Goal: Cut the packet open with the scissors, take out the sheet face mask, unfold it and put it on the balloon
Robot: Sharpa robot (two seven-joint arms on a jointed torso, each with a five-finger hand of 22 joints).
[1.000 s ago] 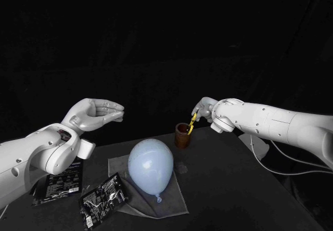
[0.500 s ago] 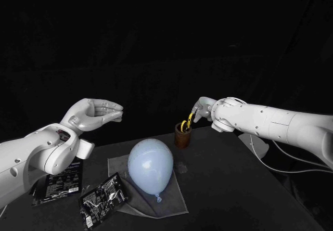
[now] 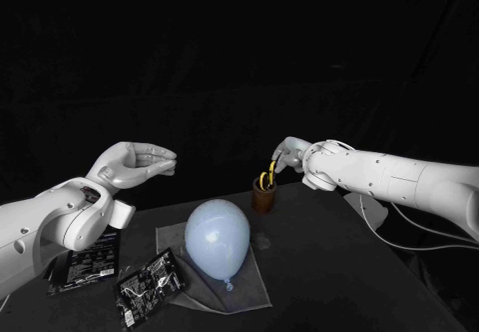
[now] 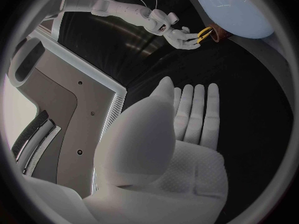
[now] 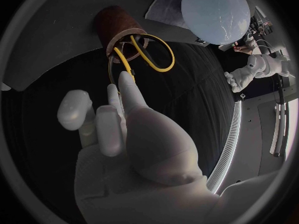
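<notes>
Yellow-handled scissors (image 3: 266,178) stand blades-down in a brown cup (image 3: 262,199) at the back of the table. My right hand (image 3: 291,155) reaches them from the right, and its fingertips (image 5: 124,79) hook one handle loop (image 5: 149,55). The pale blue balloon (image 3: 217,238) lies on a grey cloth (image 3: 250,287) in the middle. Two dark packets (image 3: 149,283) (image 3: 85,263) lie flat at the front left. My left hand (image 3: 135,164) hovers above the table's left side, fingers loosely bent, holding nothing. The left wrist view shows its bare palm (image 4: 168,144).
A white stand (image 3: 365,207) with a cable sits at the table's right edge. The cup (image 5: 115,20) is close behind the balloon (image 5: 215,10). The table's left edge runs just beside the outer packet.
My right hand has shifted a little left, and the scissors' handles have moved with it, over the cup. The left hand has stayed put.
</notes>
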